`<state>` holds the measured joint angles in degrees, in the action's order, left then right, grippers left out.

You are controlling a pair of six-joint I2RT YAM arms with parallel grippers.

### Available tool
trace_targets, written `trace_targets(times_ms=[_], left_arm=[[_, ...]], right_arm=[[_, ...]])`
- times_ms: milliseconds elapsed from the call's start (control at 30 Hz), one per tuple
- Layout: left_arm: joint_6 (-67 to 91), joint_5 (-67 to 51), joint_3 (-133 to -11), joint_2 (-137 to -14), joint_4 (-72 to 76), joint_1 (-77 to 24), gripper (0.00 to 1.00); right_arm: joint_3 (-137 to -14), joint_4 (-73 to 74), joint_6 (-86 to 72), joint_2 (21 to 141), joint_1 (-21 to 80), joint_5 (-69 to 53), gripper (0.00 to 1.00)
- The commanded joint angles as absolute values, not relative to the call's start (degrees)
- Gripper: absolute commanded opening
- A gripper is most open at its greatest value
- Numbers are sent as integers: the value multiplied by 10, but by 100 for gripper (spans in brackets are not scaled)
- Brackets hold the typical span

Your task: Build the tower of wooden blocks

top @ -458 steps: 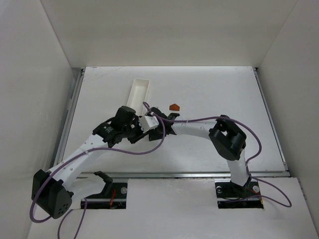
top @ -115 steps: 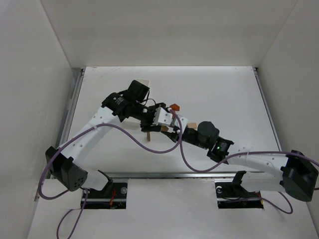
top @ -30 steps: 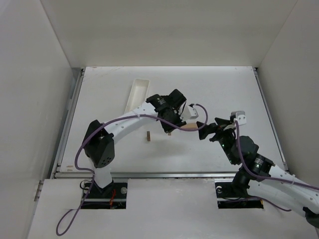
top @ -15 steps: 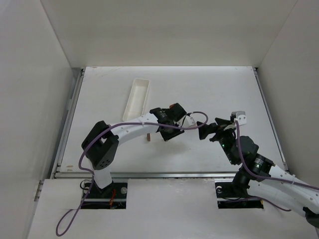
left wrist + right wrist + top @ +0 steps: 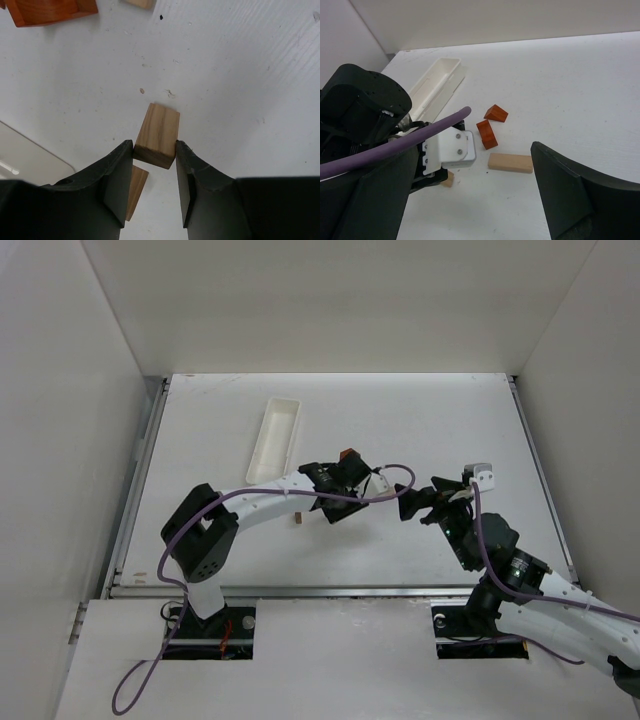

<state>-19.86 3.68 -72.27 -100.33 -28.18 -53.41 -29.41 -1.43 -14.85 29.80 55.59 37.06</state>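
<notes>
Tan wooden block [image 5: 159, 134], the tower's second upright, is clamped in the left end effector [image 5: 155, 150] low over the tabletop [image 5: 225, 75], its twin [image 5: 135, 192] at seven o'clock. Right end effector [image 5: 418, 506] gapes idle. Next, likely: set down level, release gently.

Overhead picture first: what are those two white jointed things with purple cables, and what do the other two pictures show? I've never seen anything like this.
Those are two robot arms bolted at the near edge of a white table, seen from above. The other two pictures come from a camera on each wrist, looking past that arm's own fingers. The left gripper pinches a small light tan wooden block. The right gripper is open and empty. On the table lie a long white oblong tray, an orange-red wooden wedge, an orange-red wooden block and a flat tan wooden bar.
</notes>
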Motion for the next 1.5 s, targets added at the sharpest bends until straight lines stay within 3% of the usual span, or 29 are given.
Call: trace_targets(times_ms=[0, 1133, 1467], left_arm=[[-225, 41, -703, -970, -274, -538, 0], [-275, 10, -685, -965, -273, -538, 0], [-270, 17, -695, -982, -279, -538, 4]], right_arm=[[-302, -37, -156, 294, 558, 363, 100], [-302, -42, -156, 315, 558, 347, 100], [-302, -47, -156, 315, 558, 347, 100]])
